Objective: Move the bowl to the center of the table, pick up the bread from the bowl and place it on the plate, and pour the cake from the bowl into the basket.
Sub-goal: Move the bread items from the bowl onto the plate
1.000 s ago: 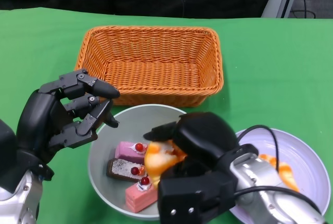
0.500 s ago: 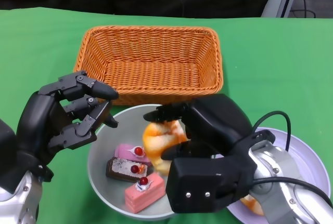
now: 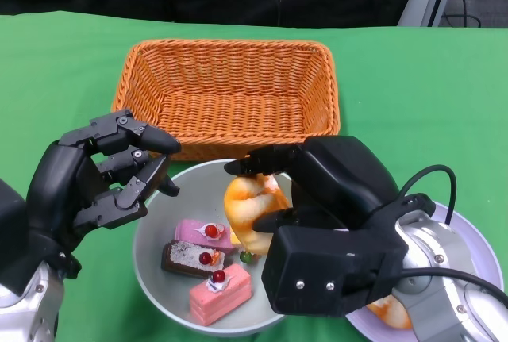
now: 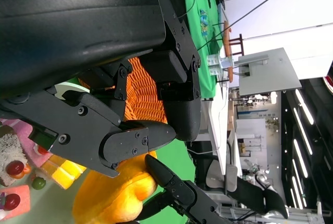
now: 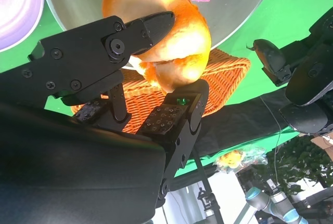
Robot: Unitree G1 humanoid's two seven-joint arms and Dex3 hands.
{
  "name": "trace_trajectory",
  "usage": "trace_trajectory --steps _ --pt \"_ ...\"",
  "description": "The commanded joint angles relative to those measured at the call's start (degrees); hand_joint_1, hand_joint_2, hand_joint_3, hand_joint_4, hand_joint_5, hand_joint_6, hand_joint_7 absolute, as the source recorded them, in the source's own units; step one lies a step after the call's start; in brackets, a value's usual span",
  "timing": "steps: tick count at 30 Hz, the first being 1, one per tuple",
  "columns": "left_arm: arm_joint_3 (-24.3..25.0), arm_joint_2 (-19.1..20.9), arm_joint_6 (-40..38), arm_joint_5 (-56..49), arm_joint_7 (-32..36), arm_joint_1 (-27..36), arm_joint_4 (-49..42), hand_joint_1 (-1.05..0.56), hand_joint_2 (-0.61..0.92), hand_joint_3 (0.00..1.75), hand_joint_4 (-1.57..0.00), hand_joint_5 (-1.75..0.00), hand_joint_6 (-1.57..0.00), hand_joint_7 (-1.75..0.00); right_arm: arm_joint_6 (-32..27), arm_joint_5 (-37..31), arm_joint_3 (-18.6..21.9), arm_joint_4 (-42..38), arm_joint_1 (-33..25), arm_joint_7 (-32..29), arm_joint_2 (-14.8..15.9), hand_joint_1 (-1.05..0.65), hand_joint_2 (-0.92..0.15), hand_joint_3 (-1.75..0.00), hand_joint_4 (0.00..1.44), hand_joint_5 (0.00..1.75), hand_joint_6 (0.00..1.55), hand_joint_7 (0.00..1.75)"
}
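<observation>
Head view: the right hand [image 3: 317,199] holds the bread [image 3: 250,211] above the grey bowl [image 3: 159,270], its fingers [image 3: 262,159] clamped over the top of the golden roll and the thumb beneath it. The right wrist view confirms the grip: the bread [image 5: 166,31] sits pinched between the upper fingers [image 5: 119,39] and the lower pad, with the bowl [image 5: 244,5] and the basket [image 5: 223,86] behind it.

The bowl rests on the green bench [image 3: 413,96], just in front of the orange wicker basket [image 3: 230,96] and beside the white plate [image 3: 468,247]. Inside the bowl lie four pieces of cake: a pink slice with a cherry [image 3: 202,232], a dark slice with a cherry [image 3: 190,259], a second pink slice [image 3: 221,293] nearest the robot, and a yellow slice. A small green berry [image 3: 247,257] sits on the yellow slice below the bread.

An orange piece of food [image 3: 390,310] shows on the plate, partly hidden by the right forearm.

The left hand [image 3: 91,187] hovers at the bowl's left rim, its fingers [image 3: 139,140] curled but apart, holding nothing. In the left wrist view these fingers [image 4: 135,141] frame the bread [image 4: 117,198] and the cakes [image 4: 15,182].
</observation>
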State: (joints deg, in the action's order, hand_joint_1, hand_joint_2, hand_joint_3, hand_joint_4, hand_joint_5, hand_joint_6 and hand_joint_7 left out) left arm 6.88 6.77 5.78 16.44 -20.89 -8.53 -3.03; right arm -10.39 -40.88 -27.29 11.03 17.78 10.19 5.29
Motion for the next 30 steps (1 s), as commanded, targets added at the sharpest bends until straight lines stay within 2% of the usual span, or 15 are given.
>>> trace_trajectory --steps 1,6,8,13,19,25,30 --pt "0.7 0.5 0.6 0.0 0.3 0.0 -0.4 -0.27 0.70 0.73 -0.76 -1.41 -0.86 -0.92 -0.5 0.8 1.1 1.7 -0.5 0.7 0.4 -0.24 -0.87 0.00 0.90 1.29 1.21 0.01" --pt "0.6 0.7 0.4 -0.2 0.4 -0.1 -0.5 -0.28 0.69 0.74 -0.76 -1.41 -0.86 -0.92 -0.9 1.7 1.7 3.2 -0.8 1.7 0.4 -0.22 -0.88 0.00 0.94 1.20 1.23 0.01" --pt "0.7 0.7 0.6 -0.3 0.3 -0.2 -0.7 -0.28 0.69 0.74 -0.75 -1.42 -0.85 -0.92 -1.1 1.9 1.8 4.0 -1.0 2.2 0.4 -0.22 -0.88 0.00 0.91 1.29 1.23 0.01" --pt "0.8 0.8 1.0 -0.2 0.0 -0.3 -1.1 -0.29 0.70 0.73 -0.75 -1.42 -0.85 -0.92 -1.2 2.2 2.2 5.4 -1.0 2.9 0.8 -0.22 -0.88 0.00 0.90 1.36 1.25 0.02" --pt "0.8 0.8 0.5 -0.3 0.4 -0.2 -0.9 -0.30 0.70 0.71 -0.75 -1.41 -0.85 -0.92 -2.7 2.8 3.4 8.1 -1.5 4.7 1.1 -0.20 -0.90 -0.01 0.88 1.35 1.26 0.02" --pt "0.8 0.8 0.5 -0.4 0.5 -0.2 -1.0 -0.29 0.70 0.70 -0.76 -1.41 -0.86 -0.92 -3.2 4.2 4.2 10.2 -2.5 6.7 2.4 -0.17 -0.92 -0.09 0.83 1.65 1.27 0.02" --pt "0.7 0.8 0.7 -1.0 0.7 -0.1 -0.8 -0.28 0.71 0.70 -0.75 -1.42 -0.85 -0.93 -3.0 4.5 4.7 11.6 -3.4 7.6 3.7 -0.15 -0.92 -0.13 0.82 1.73 1.28 0.03"
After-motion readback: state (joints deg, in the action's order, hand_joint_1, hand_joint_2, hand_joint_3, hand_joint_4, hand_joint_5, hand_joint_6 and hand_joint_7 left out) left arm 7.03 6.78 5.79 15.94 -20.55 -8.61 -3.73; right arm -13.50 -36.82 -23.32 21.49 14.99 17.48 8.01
